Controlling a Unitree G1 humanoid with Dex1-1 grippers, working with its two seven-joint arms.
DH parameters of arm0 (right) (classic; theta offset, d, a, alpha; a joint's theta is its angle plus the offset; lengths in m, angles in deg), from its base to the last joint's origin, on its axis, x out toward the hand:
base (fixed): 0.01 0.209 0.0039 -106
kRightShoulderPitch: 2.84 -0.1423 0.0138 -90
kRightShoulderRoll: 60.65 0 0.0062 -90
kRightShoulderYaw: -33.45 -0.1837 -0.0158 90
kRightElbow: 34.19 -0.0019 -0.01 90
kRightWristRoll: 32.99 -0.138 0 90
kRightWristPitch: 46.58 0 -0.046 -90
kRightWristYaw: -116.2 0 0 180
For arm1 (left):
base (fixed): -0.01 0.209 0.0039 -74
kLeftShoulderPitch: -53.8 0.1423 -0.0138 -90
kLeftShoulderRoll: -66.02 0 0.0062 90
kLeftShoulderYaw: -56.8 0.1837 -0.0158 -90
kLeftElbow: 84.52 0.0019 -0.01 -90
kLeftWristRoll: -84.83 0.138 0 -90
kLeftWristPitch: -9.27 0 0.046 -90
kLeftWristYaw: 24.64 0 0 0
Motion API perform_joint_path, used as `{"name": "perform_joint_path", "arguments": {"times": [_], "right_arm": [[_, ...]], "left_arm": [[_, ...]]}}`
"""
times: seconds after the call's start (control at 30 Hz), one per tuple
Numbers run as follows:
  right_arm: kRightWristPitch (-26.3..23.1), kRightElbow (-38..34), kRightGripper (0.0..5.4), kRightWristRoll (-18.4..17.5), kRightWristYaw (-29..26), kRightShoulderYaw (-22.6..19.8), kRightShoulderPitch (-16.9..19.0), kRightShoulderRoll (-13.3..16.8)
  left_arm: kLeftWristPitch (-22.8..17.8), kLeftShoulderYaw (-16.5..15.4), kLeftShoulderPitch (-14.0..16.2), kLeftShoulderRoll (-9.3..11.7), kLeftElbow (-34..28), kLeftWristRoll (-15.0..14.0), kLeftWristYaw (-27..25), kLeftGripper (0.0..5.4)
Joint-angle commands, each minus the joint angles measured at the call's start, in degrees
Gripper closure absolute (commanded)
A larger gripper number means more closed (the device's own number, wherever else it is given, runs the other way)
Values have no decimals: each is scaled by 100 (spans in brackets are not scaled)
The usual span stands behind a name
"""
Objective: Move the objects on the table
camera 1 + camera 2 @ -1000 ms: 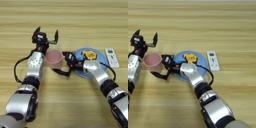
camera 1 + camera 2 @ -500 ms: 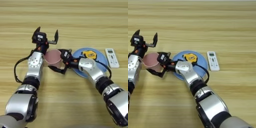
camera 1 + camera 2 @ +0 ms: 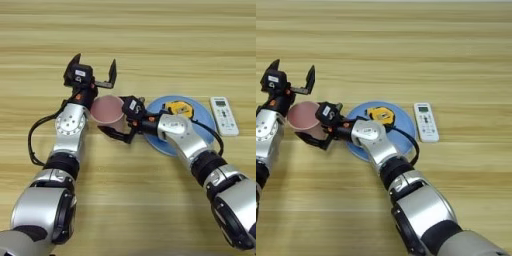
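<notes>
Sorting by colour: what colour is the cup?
Pink; the cup shows best in the left eye view.

Right arm covers the plate's [image 3: 200,127] near rim; right gripper [image 3: 121,126] hides part of the cup's [image 3: 107,111] side; block unseen.

Upright pink cup [image 3: 107,111] beside blue plate [image 3: 202,125].

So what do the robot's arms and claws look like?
Both arms are shiny silver with black bands at the joints and black cables looping alongside. Each ends in a black gripper with two black fingers: the left gripper has a small white label, and the right gripper shows little orange spots.
</notes>
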Motion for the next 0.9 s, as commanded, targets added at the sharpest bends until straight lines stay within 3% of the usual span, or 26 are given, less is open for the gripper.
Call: {"name": "perform_joint_path", "arguments": {"times": [0.03,0.13,0.4,0.9], "right_arm": [[41,45,81,-1,-4,-112,-200,55],[2,77,81,-47,66,-241,-290,138],[-6,191,83,-172,214,-654,-530,375],[-23,380,83,-445,411,-1373,-1223,977]], "left_arm": [[51,-6,-9,-19,-3,40,32,0],[129,-61,-4,-21,-48,-22,31,0],[520,-400,99,-115,-513,-595,-278,0],[489,-401,184,-217,-707,-751,-636,0]]}}
